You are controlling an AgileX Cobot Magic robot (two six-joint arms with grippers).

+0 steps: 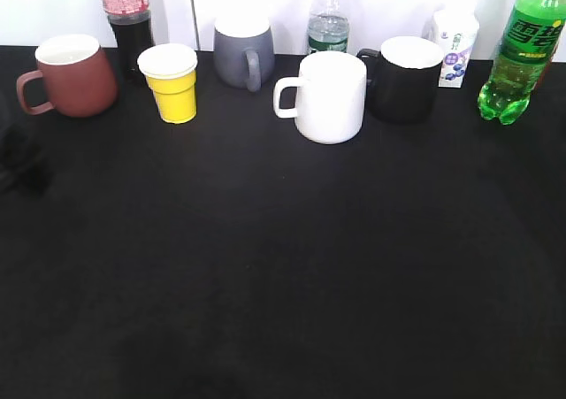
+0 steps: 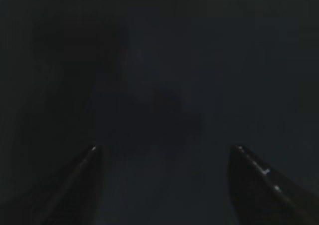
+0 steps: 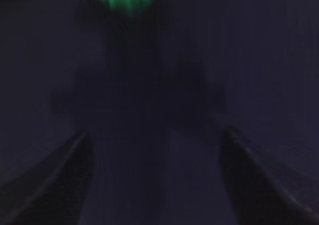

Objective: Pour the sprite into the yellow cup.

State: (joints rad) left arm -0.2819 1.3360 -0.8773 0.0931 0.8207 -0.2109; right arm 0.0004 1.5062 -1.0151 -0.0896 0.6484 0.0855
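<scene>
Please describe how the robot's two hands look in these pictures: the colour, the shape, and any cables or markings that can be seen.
Each wrist view shows only two dark, nearly black fingers, wedge-shaped and narrowing toward the tips. The left hand has small pale glints along its finger edges. The right hand looks plain and blurred. No cables, markings or arm links can be made out; the pictures are too dark.
</scene>
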